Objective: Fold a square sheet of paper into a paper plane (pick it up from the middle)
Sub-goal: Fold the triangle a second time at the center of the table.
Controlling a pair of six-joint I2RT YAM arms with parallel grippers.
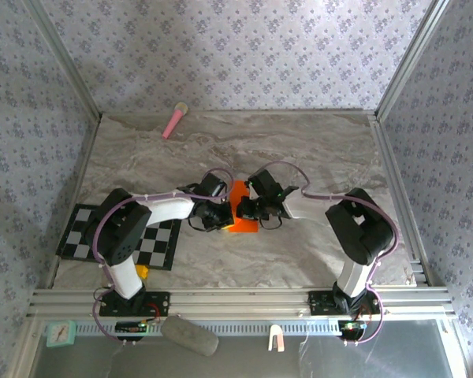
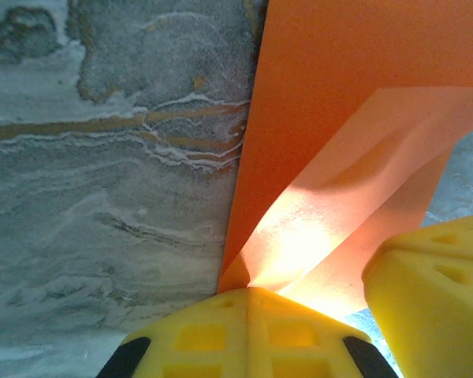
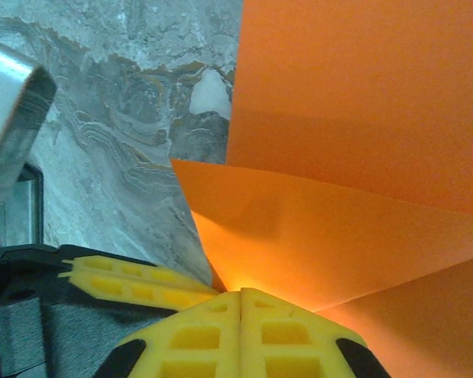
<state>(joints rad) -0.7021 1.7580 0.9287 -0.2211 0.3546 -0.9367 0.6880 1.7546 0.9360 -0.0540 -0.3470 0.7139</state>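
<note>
Top external view: the paper (image 1: 239, 195) lies mid-table (image 1: 315, 150), and both arms reach in over it. At its left edge sits the left gripper (image 1: 218, 216), at its right edge the right gripper (image 1: 251, 209), the two nearly touching. Left wrist view: the left fingers (image 2: 197, 339) are pressed together, pinching a lifted flap of the paper at its near corner, with light glowing through it. Right wrist view: the right fingers (image 3: 197, 339) are likewise clamped together on a raised fold. A checkered mat (image 1: 162, 236) lies well to the left, and a pink stick (image 1: 174, 120) lies at the far edge.
</note>
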